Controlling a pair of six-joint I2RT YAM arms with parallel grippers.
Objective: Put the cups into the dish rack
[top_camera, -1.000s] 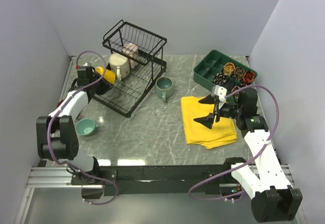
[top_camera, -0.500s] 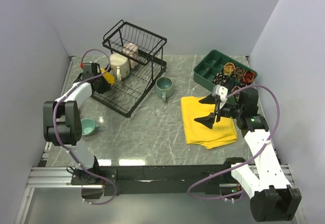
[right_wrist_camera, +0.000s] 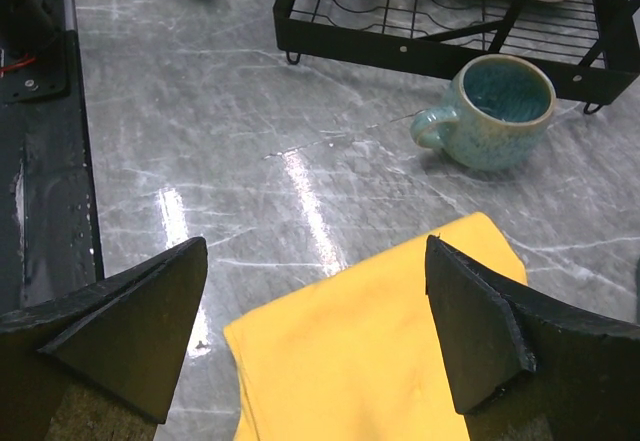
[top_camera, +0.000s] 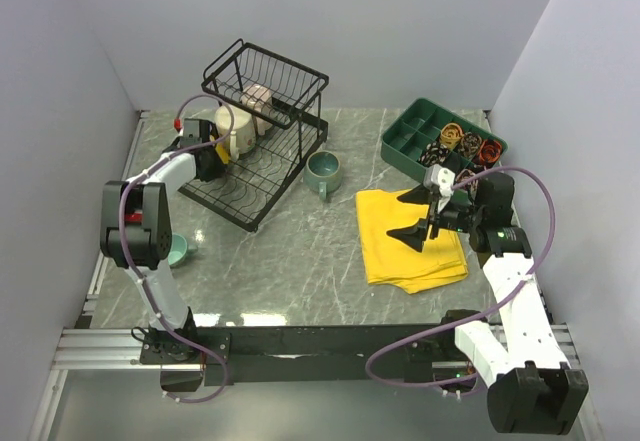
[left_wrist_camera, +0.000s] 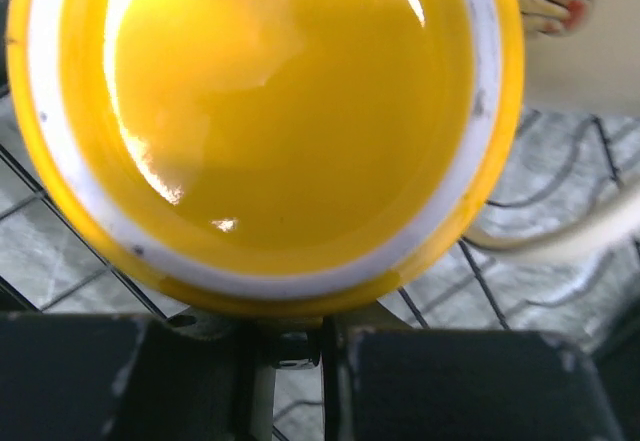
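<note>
Left tool (left_wrist_camera: 288,346) closed on yellow cup (left_wrist_camera: 270,111), at rack's (top_camera: 285,61) 9 o'clock end, ready for placing. Right tool (right_wrist_camera: 315,261) wide open, empty, parked over cloth (right_wrist_camera: 370,361).

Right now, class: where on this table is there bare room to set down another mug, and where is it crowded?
Bare marble: the middle, bordered by the dish rack, the yellow cloth and the near rail. A smaller gap separates the teal mug and the green tray. Crowded: the rack's left end, with the yellow mug and cream mug.
</note>
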